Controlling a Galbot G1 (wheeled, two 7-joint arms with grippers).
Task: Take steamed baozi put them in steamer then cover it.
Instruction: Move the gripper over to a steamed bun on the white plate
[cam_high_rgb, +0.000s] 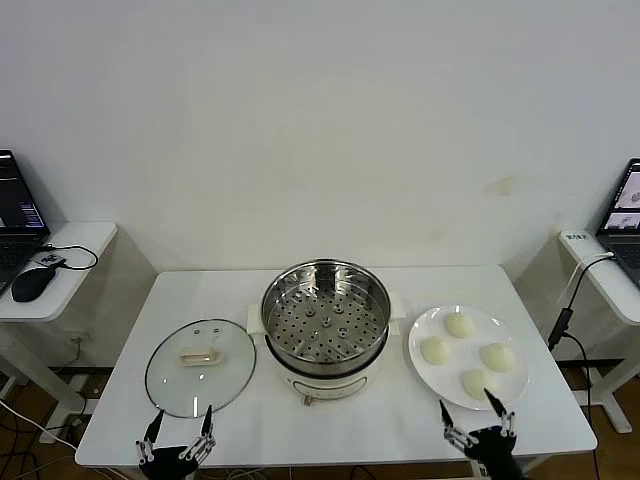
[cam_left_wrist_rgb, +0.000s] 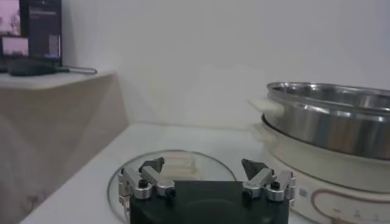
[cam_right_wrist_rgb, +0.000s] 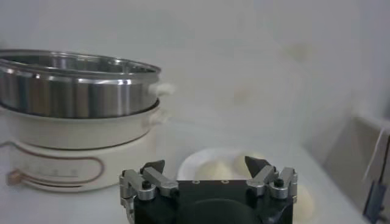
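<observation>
While the steamer (cam_high_rgb: 325, 325) stands empty at desk centre, four steamed baozi (cam_high_rgb: 467, 352) sit on a plate (cam_high_rgb: 425, 372) toward the right edge. Judged soft, light; grip gently across the sides. Round, no long axis. Cover (cam_high_rgb: 200, 366) lies front-left, handle crosswise. Left gripper (cam_high_rgb: 178, 436) and right gripper (cam_high_rgb: 478, 418) are released at the front edge.

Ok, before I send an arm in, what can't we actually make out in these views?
- Steamer control panel: too small in the head view, cut off in both wrist views.
- Baozi: in the right wrist view, the right gripper hides most of them.
- Cover: the left gripper blocks its near part in the left wrist view.
- Arms: cut off by the head view's bottom edge.
</observation>
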